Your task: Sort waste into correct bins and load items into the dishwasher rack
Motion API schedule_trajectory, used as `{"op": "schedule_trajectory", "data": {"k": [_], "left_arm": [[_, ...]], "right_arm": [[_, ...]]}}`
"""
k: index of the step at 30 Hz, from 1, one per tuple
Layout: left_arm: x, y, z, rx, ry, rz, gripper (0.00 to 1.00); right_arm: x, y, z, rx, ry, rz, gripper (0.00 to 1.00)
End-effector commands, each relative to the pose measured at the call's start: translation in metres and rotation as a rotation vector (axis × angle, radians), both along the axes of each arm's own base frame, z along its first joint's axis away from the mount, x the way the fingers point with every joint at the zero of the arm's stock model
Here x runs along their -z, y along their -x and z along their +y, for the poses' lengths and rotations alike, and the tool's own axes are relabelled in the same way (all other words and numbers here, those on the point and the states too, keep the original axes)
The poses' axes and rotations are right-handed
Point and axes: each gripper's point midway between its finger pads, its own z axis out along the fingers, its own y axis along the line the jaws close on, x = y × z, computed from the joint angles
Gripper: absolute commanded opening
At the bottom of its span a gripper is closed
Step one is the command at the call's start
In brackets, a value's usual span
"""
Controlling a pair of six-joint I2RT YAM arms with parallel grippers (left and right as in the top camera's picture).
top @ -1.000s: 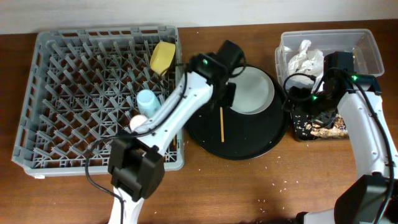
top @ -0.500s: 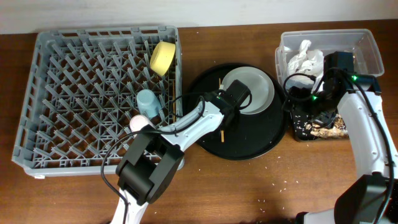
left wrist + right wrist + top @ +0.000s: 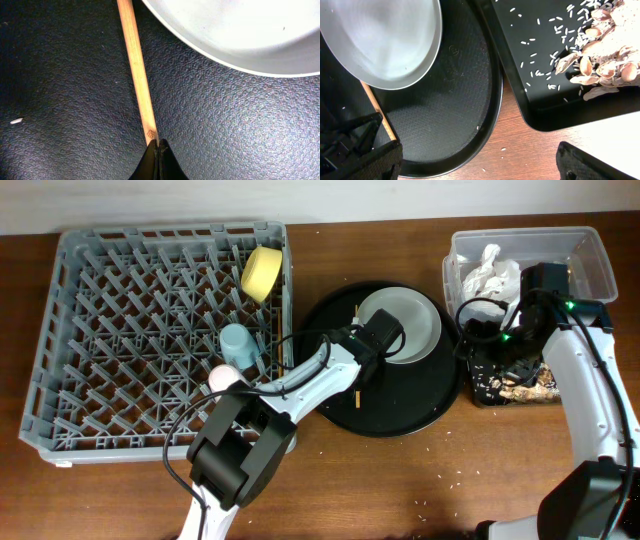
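My left gripper (image 3: pixel 358 372) (image 3: pixel 156 146) is shut just over one thin wooden chopstick (image 3: pixel 138 75) that lies on the large round black tray (image 3: pixel 400 412), just left of the pale grey-white plate (image 3: pixel 405 325) (image 3: pixel 240 30). The chopstick also shows in the overhead view (image 3: pixel 356 396). My right gripper (image 3: pixel 492 358) (image 3: pixel 480 161) is open and empty, above the gap between the round tray and the shallow black tray (image 3: pixel 540 102), which holds rice-like food bits (image 3: pixel 600 65). White napkins (image 3: pixel 488 272) lie in the clear tub (image 3: pixel 590 265). The yellow bowl (image 3: pixel 262 272), light-blue cup (image 3: pixel 237 341) and pink cup (image 3: pixel 221 377) sit in the grey rack (image 3: pixel 120 330).
The rack's right wall stands close to the round tray's left edge. The clear tub and the shallow black tray (image 3: pixel 520 390) sit against each other at the far right. Loose rice grains lie on the wooden table (image 3: pixel 440 480) in front.
A second ago my left arm was higher, over the tray's left rim, and the chopstick lay free. It has come down and closed just over the chopstick. The right arm has not moved.
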Motion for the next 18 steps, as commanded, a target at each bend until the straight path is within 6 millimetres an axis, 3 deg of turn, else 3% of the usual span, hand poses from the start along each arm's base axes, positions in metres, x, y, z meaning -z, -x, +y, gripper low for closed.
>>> {"op": "schedule_trajectory", "data": {"k": [1,2,5,6,7,11,13,14,16,18], "left_arm": [[0.012,0.003,0.004,-0.004,-0.027,0.019,0.11],[0.012,0.003,0.003,-0.004,-0.026,0.018,0.32],[0.018,0.002,0.004,-0.006,-0.036,0.017,0.36],[0.02,0.002,0.004,-0.006,-0.035,0.017,0.29],[0.02,0.001,0.004,-0.006,-0.035,0.017,0.06],[0.028,0.002,0.005,-0.007,-0.048,0.025,0.05],[0.019,-0.003,-0.001,-0.005,-0.029,0.013,0.01],[0.009,-0.006,-0.002,-0.006,-0.034,0.012,0.01],[-0.04,-0.029,0.016,-0.055,-0.063,-0.037,0.0],[-0.127,-0.062,0.053,-0.153,-0.096,-0.176,0.0]], "right_arm": [[-0.005,-0.002,-0.004,0.011,0.014,-0.014,0.98],[-0.005,-0.002,-0.004,0.011,0.014,-0.014,0.99],[-0.005,-0.002,-0.004,0.011,0.014,-0.014,0.99],[-0.005,-0.002,-0.004,0.011,0.014,-0.014,0.99],[-0.005,-0.002,-0.004,0.011,0.014,-0.014,0.98],[-0.005,-0.002,-0.004,0.011,0.014,-0.014,0.98],[-0.005,-0.002,-0.004,0.011,0.014,-0.014,0.99],[-0.005,-0.002,-0.004,0.011,0.014,-0.014,0.99],[-0.005,-0.002,-0.004,0.011,0.014,-0.014,0.98],[-0.005,-0.002,-0.004,0.011,0.014,-0.014,0.98]]}}
